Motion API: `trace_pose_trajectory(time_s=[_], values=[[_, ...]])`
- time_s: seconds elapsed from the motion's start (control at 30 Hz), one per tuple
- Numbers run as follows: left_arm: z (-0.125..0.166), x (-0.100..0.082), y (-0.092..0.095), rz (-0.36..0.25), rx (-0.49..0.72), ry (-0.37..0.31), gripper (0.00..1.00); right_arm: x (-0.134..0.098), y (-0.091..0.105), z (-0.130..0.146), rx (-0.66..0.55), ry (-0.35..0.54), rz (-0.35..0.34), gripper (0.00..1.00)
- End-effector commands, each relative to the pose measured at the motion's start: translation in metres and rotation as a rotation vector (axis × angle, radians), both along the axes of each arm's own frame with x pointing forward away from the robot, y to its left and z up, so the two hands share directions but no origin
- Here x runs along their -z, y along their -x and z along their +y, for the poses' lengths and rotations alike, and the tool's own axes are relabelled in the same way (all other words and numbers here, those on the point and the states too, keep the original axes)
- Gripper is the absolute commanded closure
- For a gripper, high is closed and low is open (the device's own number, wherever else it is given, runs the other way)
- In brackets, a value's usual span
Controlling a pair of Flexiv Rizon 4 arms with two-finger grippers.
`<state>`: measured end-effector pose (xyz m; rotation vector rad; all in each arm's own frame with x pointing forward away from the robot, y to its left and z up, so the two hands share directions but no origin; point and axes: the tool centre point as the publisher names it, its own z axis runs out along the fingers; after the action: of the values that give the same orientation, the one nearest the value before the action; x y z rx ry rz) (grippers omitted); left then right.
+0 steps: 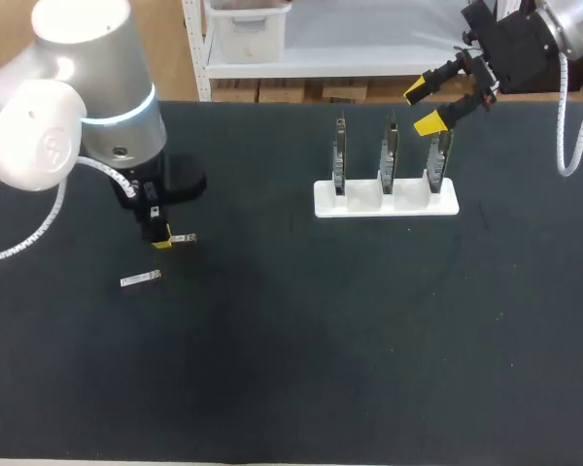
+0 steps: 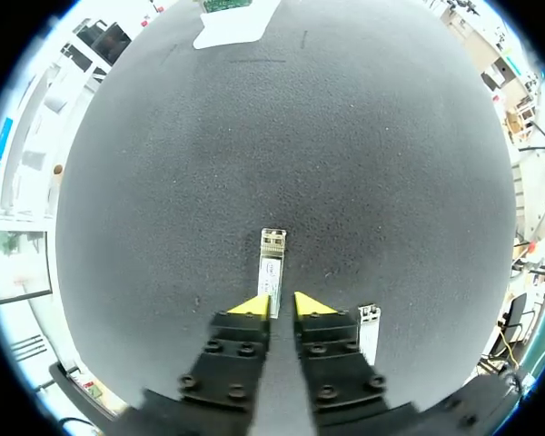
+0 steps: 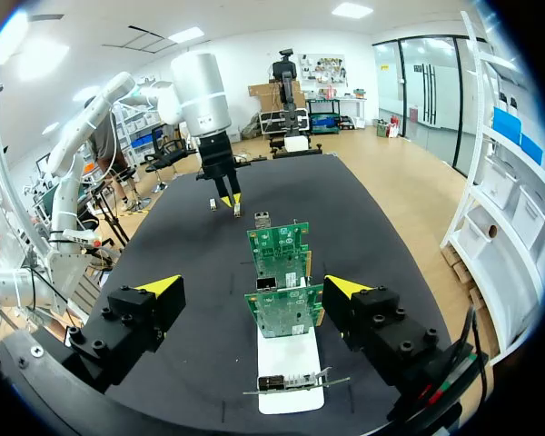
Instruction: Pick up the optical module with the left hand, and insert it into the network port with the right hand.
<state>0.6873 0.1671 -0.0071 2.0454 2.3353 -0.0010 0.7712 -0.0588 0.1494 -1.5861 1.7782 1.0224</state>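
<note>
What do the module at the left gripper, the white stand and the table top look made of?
Module: likely metal, silvery casing with a glint, pale label. Stand: probably plastic, plain smooth white. Table top: seemingly a foam or rubber mat, matte black with fine grain.

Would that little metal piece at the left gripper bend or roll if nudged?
Probably stiff: the optical module looks like a straight metal bar. Its flat sides suggest sliding, not rolling. So small, likely light.

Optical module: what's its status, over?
Left fingers slightly open at module. Right fingers open above circuit boards. Spare module on table, not blocking.
</note>
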Motion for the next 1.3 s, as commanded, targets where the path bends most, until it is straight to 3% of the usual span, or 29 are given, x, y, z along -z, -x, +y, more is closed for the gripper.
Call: trace_pose_trajectory(time_s=[0.03, 0.63, 1.1, 1.13, 1.17, 1.2, 1.23, 1.27, 1.3], values=[[0.0, 0.0, -0.002, 0.005, 0.006, -0.005, 0.0, 0.0, 0.001, 0.0, 0.001, 0.0, -0.002, 0.0], [-0.001, 0.002, -0.012, 0.004, 0.026, -0.016, 0.0, 0.0, 0.001, 0.0, 0.001, 0.0, -0.002, 0.0], [0.004, 0.009, -0.008, 0.013, 0.026, -0.028, 0.0, 0.0, 0.001, 0.0, 0.001, 0.0, -0.002, 0.0], [0.004, 0.009, -0.008, 0.012, 0.025, -0.03, 0.06, 0.0, 0.001, 0.0, 0.001, 0.0, -0.002, 0.0], [0.004, 0.009, -0.007, 0.012, 0.022, -0.031, 0.28, 0.0, 0.001, 0.0, 0.001, 0.0, -0.002, 0.0], [0.004, 0.009, -0.007, 0.013, 0.02, -0.031, 0.6, 0.0, 0.001, 0.0, 0.001, 0.0, -0.002, 0.0], [0.005, 0.009, -0.007, 0.014, 0.019, -0.031, 0.84, 0.0, 0.001, 0.0, 0.001, 0.0, -0.002, 0.0], [0.005, 0.009, -0.007, 0.014, 0.019, -0.032, 1.0, 0.0, 0.001, 0.0, 0.001, 0.0, -0.002, 0.0], [0.005, 0.009, -0.006, 0.014, 0.018, -0.033, 1.0, 0.0, 0.001, 0.0, 0.001, 0.0, -0.002, 0.0]])
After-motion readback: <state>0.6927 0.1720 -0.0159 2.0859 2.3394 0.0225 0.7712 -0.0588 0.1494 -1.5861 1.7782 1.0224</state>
